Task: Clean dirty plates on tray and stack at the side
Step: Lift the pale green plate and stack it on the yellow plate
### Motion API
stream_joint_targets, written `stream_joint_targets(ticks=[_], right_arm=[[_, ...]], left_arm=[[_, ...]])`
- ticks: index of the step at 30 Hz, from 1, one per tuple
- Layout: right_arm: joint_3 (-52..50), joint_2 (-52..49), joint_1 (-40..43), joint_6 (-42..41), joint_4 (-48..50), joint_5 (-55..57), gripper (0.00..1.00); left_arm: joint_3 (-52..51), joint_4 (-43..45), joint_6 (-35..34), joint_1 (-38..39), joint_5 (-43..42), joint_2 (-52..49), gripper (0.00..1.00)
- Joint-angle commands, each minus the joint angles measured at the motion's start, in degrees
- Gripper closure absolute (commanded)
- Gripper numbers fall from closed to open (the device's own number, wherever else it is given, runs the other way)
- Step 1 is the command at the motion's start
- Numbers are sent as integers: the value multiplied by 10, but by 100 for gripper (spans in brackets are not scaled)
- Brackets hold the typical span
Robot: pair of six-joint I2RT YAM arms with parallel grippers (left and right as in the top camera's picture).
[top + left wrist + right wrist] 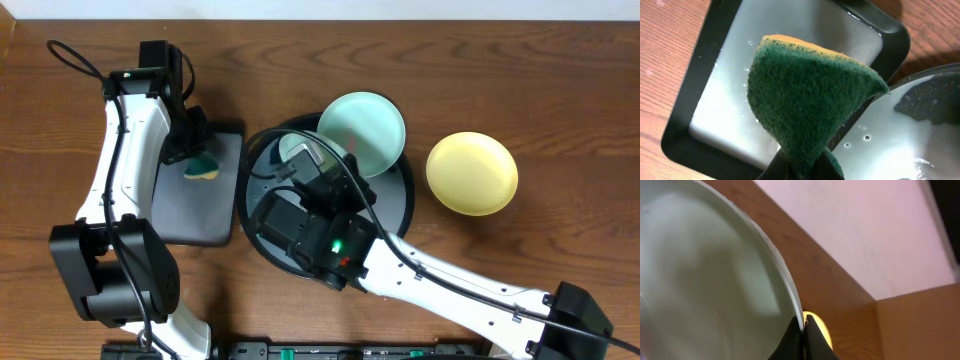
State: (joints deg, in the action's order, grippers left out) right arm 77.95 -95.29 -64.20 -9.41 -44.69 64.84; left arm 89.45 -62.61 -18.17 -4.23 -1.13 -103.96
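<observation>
Mint plate [365, 128] sits tilted over the 1 o'clock edge of the round black tray [400, 205]. The right gripper [804, 326] has its rim pinched between fingers that are closed down to the thickness of the plate's edge. In the right wrist view the plate fills the left half of the frame, its glossy inner face turned toward the camera, with the wooden table [560, 90] behind it.

The yellow plate [472, 173] lies flat on the table at the tray's 3 o'clock, just beside the rim and apart from the mint plate. A pale round shape [298, 152] lies in the tray at about 11 o'clock. It is half hidden by the right wrist, and I cannot tell whether it is a plate.

The left gripper [801, 167] is closed on a sponge [810, 105], green scouring face toward the camera and yellow along the top. It holds the sponge above the rectangular tray [682, 125], which lies at the round tray's 9 o'clock with the two rims nearly touching. The rectangular tray's floor looks wet and grey, with droplets scattered on it.
</observation>
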Motion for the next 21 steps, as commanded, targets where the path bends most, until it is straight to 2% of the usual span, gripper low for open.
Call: stream_joint_targets(ticks=[1,13,19,21], right_arm=[[12,13,-3,5,6,58,99],[19,13,0,14,12,48,99],[19,13,16,14,10,-68,99],[19,13,30,4,6,-162,99]], left_arm=[[-3,-2,5,-1,5,12,92],[-3,-2,5,-1,5,12,92],[-3,-2,5,-1,5,12,92],[-3,-2,5,-1,5,12,93]])
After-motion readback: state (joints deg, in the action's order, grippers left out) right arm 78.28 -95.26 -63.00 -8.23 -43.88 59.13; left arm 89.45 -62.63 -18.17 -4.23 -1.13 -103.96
